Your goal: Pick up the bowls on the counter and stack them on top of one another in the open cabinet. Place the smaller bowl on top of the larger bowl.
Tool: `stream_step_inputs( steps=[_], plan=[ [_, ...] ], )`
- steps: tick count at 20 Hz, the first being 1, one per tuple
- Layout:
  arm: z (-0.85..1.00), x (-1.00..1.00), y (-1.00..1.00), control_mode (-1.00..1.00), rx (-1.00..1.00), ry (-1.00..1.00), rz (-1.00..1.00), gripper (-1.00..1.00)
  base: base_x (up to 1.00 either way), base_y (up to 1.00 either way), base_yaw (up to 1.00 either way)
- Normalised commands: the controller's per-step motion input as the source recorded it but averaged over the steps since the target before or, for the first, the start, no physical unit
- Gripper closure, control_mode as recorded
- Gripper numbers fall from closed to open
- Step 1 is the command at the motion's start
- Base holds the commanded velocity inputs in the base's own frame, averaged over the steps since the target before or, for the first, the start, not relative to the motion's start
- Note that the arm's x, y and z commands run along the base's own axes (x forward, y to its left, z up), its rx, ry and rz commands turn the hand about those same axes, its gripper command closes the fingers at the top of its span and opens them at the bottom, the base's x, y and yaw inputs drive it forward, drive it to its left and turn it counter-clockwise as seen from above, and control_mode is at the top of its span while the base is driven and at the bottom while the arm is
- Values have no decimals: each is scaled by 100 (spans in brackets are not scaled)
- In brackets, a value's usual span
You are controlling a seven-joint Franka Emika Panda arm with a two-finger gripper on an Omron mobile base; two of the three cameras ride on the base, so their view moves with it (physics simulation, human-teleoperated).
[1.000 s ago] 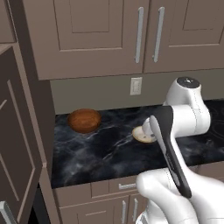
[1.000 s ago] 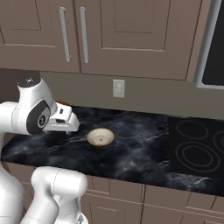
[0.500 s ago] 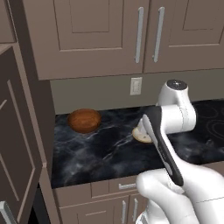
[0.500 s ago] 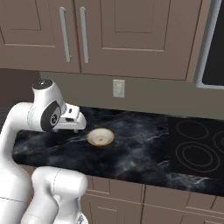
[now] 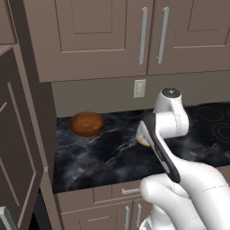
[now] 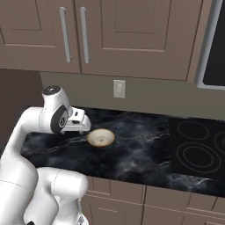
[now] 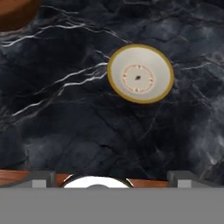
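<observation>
Here smaller bowl [image 7: 140, 73] on counter [image 7: 65, 127], ahead of open hand [image 7: 107, 177].

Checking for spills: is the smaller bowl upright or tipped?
Upright: the smaller bowl sits flat on the counter, cream inside facing up, empty.

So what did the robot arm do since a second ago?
The arm swung along the counter toward the smaller bowl, carrying the gripper up beside it, jaws open and empty. Both that bowl and the larger bowl stayed put.
</observation>
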Motion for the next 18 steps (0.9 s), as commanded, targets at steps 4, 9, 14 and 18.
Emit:
stream_step_inputs(
  steps=[4, 9, 14, 18],
  plan=[
    [-35, 34, -3, -100, -1, 0, 0, -100, 0, 0, 0],
    [-26, 30, -7, -100, -4, 0, 0, -100, 0, 0, 0],
    [-22, 32, -6, -100, -4, 0, 0, -100, 0, 0, 0],
    [-21, 33, 0, -100, -6, 0, -1, -100, 0, 0, 0]
  ],
)
